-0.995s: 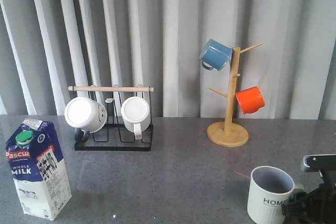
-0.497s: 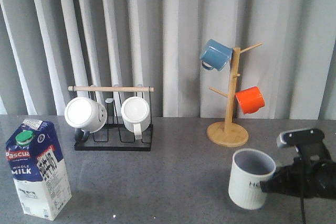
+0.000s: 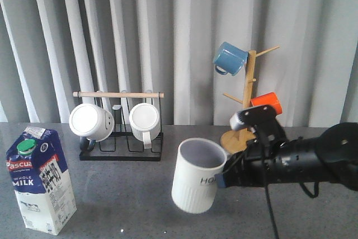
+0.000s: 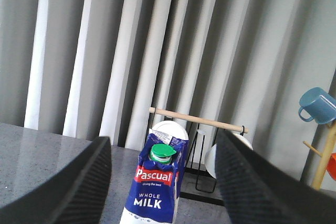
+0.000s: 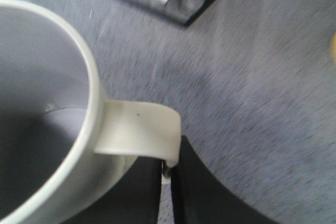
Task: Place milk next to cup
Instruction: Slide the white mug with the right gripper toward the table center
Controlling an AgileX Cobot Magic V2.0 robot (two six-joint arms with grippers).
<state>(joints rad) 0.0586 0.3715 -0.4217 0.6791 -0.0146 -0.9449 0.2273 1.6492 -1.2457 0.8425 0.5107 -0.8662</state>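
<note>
The milk (image 3: 40, 180) stands upright at the front left of the table: blue top, red "Pascual" band, green cap. In the left wrist view the milk (image 4: 156, 184) stands ahead of my left gripper (image 4: 161, 139), between its wide-open, empty fingers (image 4: 79, 187). My right gripper (image 3: 224, 174) is shut on the handle of the off-white ribbed cup (image 3: 197, 183) and holds it slightly tilted near the table's middle, well right of the milk. The right wrist view shows the cup (image 5: 42, 103), its handle pinched in my right gripper (image 5: 168, 174).
A black wire rack (image 3: 120, 149) with a wooden bar holds two white mugs at the back left. A wooden mug tree (image 3: 243, 132) at the back right carries a blue mug (image 3: 229, 58) and an orange mug (image 3: 267, 102). Grey curtains hang behind.
My right gripper has carried the cup from the front right corner leftward to the table's middle, raising it. The milk and the left gripper have not moved.
</note>
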